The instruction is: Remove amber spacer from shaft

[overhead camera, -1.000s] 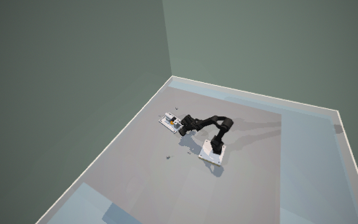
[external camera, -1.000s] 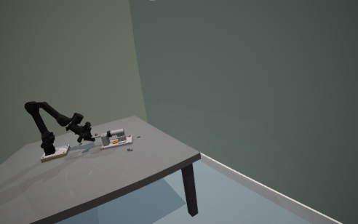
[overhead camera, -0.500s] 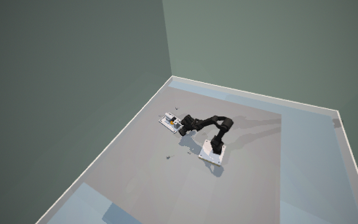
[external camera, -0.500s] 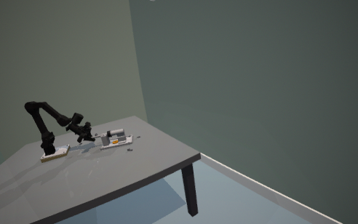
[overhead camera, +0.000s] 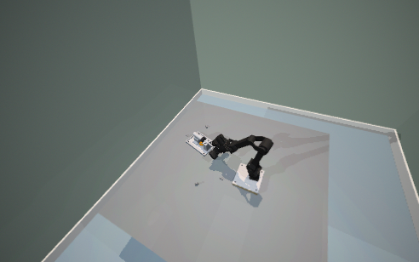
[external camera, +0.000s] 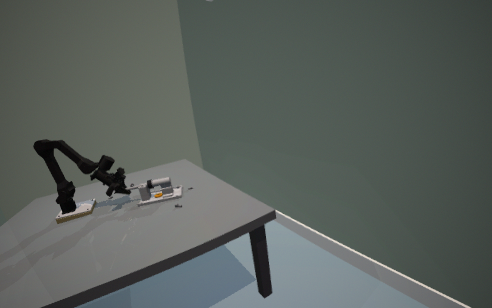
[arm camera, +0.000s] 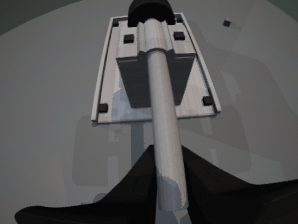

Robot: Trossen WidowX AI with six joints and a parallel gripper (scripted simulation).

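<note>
The pale shaft (arm camera: pixel 165 110) (external camera: pixel 133 188) runs through the notched grey support block (arm camera: pixel 156 42) (external camera: pixel 144 193) (overhead camera: pixel 207 145). My gripper (arm camera: pixel 163 149) is shut on its near end, outside that block. Beyond the block, a dark ring (external camera: pixel 149 183) (arm camera: pixel 150 11) sits around the shaft line, by the white cylindrical housing (external camera: pixel 161 182) (overhead camera: pixel 197 136). The amber spacer (external camera: pixel 158 195) (overhead camera: pixel 201 144) lies low at the white base plate, between block and housing, below the shaft line. The amber spacer is hidden in the wrist view. Whether the shaft's far end is inside the housing is too small to tell.
The fixture's white base plate (arm camera: pixel 111 111) (external camera: pixel 175 197) has dark bolts at its corners. A few small dark pieces lie on the grey table around it, one of them (external camera: pixel 178 206) near the plate. The arm's own white base plate (overhead camera: pixel 242 179) stands behind the gripper.
</note>
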